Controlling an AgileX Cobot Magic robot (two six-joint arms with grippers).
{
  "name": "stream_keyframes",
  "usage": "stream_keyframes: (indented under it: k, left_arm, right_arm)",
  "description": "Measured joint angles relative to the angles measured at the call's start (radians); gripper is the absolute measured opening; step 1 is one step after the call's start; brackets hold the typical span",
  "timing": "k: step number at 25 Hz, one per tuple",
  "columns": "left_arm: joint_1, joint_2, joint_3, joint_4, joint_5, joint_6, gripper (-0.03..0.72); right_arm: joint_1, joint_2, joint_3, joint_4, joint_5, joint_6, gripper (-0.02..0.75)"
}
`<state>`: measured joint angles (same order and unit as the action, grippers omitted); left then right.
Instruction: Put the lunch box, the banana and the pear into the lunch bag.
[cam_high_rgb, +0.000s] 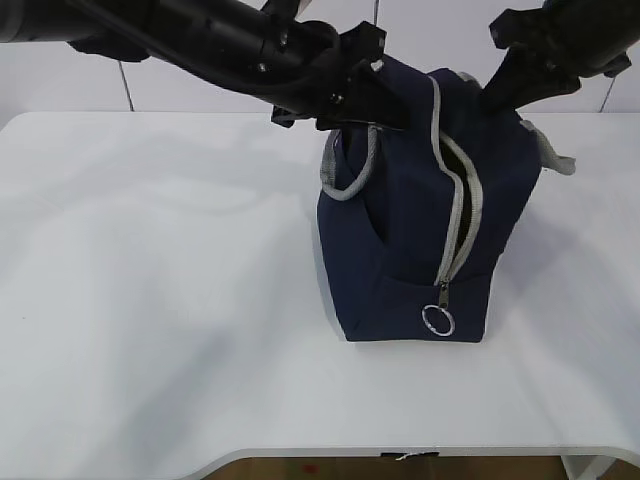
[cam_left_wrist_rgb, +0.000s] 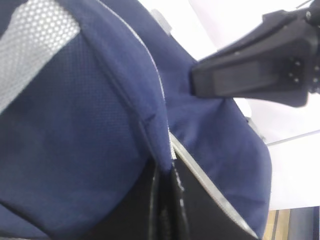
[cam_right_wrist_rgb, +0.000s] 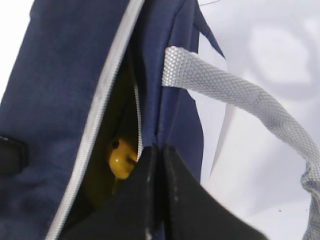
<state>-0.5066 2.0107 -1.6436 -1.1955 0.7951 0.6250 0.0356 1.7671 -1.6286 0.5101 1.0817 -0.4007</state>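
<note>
The navy lunch bag (cam_high_rgb: 400, 230) stands on the white table with its grey zipper open along the facing side. My left gripper (cam_high_rgb: 392, 108) is shut on the bag's top fabric at the left of the opening, seen close in the left wrist view (cam_left_wrist_rgb: 165, 172). My right gripper (cam_high_rgb: 497, 92) is shut on the fabric edge at the right of the opening (cam_right_wrist_rgb: 159, 152). Through the gap a rounded yellow fruit with a dark spot, seemingly the pear (cam_right_wrist_rgb: 120, 157), lies inside the bag (cam_right_wrist_rgb: 60, 75). The banana and the lunch box are hidden.
The zipper's ring pull (cam_high_rgb: 437, 320) hangs low on the bag's front. Grey webbing handles hang at the left (cam_high_rgb: 350, 175) and right (cam_high_rgb: 552, 152). The white table (cam_high_rgb: 150, 260) spreads wide to the left; its front edge is near the bottom.
</note>
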Motion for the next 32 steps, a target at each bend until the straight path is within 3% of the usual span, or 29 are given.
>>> stream_keyframes:
  k: [22, 32]
  left_arm:
    - [0.0, 0.011, -0.063, 0.039, 0.001, 0.082, 0.003]
    - [0.0, 0.021, -0.065, 0.041, -0.02, 0.13, 0.003]
  right_arm:
    - [-0.002, -0.009, 0.006, 0.007, -0.105, 0.0, 0.007]
    - [-0.002, -0.063, 0.142, 0.053, -0.237, -0.01, 0.007]
